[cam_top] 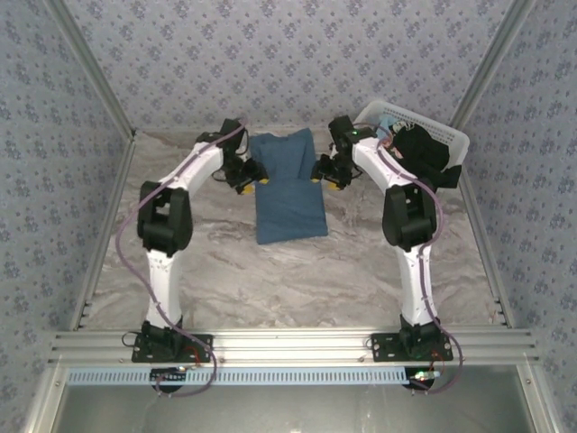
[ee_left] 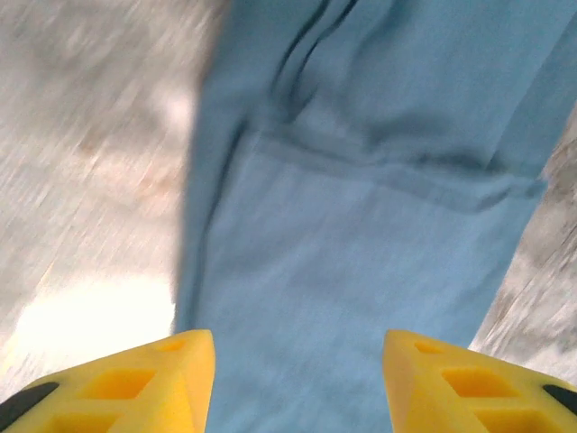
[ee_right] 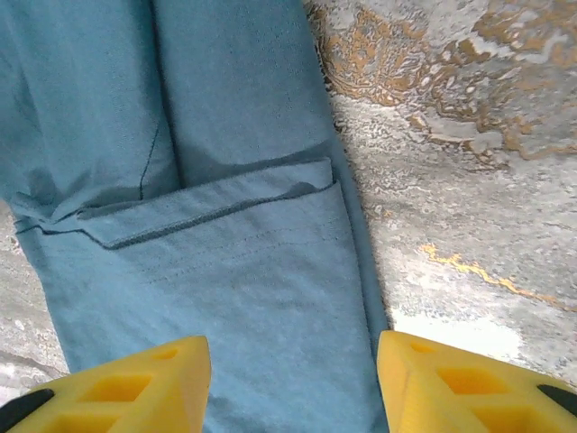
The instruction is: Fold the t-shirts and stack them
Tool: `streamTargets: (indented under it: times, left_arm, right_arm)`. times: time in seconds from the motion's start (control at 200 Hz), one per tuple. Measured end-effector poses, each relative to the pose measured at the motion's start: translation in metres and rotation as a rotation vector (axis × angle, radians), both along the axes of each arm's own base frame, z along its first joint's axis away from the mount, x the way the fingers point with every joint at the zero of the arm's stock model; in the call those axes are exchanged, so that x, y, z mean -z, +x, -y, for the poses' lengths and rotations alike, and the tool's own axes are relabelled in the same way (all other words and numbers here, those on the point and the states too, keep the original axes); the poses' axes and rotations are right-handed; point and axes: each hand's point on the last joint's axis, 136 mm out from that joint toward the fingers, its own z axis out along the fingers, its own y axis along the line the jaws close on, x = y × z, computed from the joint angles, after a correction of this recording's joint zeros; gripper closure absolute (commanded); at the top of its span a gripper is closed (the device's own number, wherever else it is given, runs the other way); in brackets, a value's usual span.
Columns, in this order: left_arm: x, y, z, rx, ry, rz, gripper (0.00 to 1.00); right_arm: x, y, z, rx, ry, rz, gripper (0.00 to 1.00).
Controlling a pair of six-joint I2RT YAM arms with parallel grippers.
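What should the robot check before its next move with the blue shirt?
1. Left pincer open, holding nothing: ok.
2. Right pincer open, holding nothing: ok.
3. Blue t-shirt lies flat on the table as a long strip, sides folded in: ok.
4. One pincer beside each long side of the shirt: ok.
5. Sharp left wrist view of the shirt's edge: not ok, it is blurred.
6. Black t-shirt sits in the basket, apart from the blue one: ok.
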Motion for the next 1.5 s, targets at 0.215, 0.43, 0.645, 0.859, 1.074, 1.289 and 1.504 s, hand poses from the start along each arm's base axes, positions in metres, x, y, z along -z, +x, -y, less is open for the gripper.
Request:
streamTargets:
  times: [0.215, 0.43, 0.645, 0.859, 1.074, 1.289, 1.504]
  left_arm:
    - [0.018, -0.113, -0.006, -0.094, -0.075, -0.138, 0.47]
    - [0.067, -0.147, 0.011, -0.229, -0.160, -0.257, 0.46]
    - [0.069, -0.131, 0.022, -0.278, -0.213, -0.258, 0.50]
    - [0.074, -0.122, 0.033, -0.266, -0.219, -0.299, 0.74]
    - [0.074, -0.110, 0.036, -0.232, -0.172, -0.268, 1.00]
    - [0.073, -0.115, 0.030, -0.180, -0.122, -0.235, 1.00]
    - [0.055, -0.153, 0.032, -0.051, -0.126, -0.245, 1.00]
  right_arm:
    - [0.002, -0.082, 0.018, -0.030, -0.017, -0.055, 0.42]
    - [0.034, -0.126, 0.016, -0.033, 0.022, -0.148, 0.45]
    - [0.045, -0.130, 0.009, -0.001, 0.061, -0.174, 0.49]
    - [0.066, -0.129, 0.002, 0.043, 0.072, -0.230, 0.59]
    - [0.067, -0.120, -0.005, 0.141, 0.124, -0.239, 0.93]
    - [0.061, -0.118, -0.005, 0.170, 0.132, -0.217, 1.00]
    - [0.042, -0.157, 0.001, 0.120, 0.136, -0.222, 1.00]
